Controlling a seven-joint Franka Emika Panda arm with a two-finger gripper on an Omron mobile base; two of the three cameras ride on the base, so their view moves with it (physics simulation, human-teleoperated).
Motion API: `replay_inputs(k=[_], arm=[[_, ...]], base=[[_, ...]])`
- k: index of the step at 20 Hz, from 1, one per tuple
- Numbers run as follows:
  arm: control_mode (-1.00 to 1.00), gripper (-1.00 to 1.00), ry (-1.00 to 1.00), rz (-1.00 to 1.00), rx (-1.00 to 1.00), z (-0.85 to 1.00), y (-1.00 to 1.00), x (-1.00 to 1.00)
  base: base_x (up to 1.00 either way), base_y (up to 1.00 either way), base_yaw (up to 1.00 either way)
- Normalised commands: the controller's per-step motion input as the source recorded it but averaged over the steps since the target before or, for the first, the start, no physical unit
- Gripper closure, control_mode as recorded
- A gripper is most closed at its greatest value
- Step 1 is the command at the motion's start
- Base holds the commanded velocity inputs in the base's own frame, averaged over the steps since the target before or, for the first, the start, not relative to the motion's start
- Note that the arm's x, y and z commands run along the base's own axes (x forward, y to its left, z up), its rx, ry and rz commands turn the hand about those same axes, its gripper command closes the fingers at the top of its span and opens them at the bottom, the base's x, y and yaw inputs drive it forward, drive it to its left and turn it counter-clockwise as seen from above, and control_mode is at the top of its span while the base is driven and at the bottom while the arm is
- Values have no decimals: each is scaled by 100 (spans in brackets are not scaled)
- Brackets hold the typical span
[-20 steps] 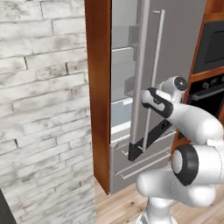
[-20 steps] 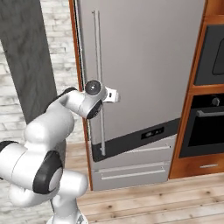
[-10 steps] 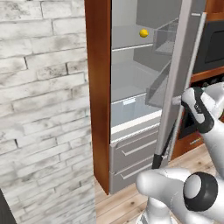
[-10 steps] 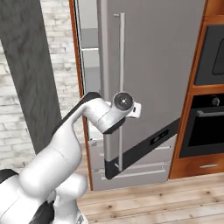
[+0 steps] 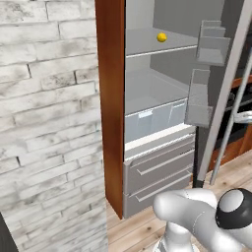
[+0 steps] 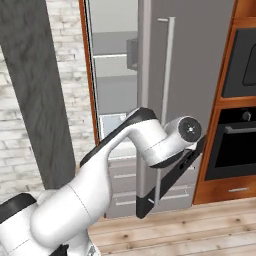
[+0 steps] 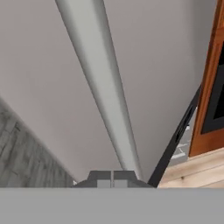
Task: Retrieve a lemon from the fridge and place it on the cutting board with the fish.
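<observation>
The fridge (image 5: 162,123) stands with its door (image 6: 195,60) swung well open. The lemon (image 5: 161,37), small and yellow, rests on an upper inner shelf towards the back. My gripper (image 7: 113,179) is pressed up against the long bar handle (image 7: 100,87) on the door's grey front, its fingertips together with no gap; the handle runs past just behind them. My wrist (image 6: 189,129) sits beside the handle (image 6: 167,75) at mid height. The cutting board and the fish are out of view.
A white brick wall (image 5: 49,123) and a brown wooden side panel (image 5: 110,98) flank the fridge on the left. Door bins (image 5: 199,103) stick out from the open door. Grey lower drawers (image 5: 157,167) are closed. A black oven (image 6: 235,145) in wooden cabinets stands right.
The door has swung much further open, with my hand moving right along with its handle. The shelves and the lemon, already visible a moment ago, are still in sight.
</observation>
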Motion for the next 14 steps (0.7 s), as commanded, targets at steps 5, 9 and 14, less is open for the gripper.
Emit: replay_inputs(k=[5,9,14], arm=[[-100,-100,0,0,0,7,-38,-41],[-100,-100,-1,-5,0,8,0,-41],[-100,-100,-4,-7,-6,26,1,-48]], base=[[0,0,0],[0,0,0],[0,0,0]])
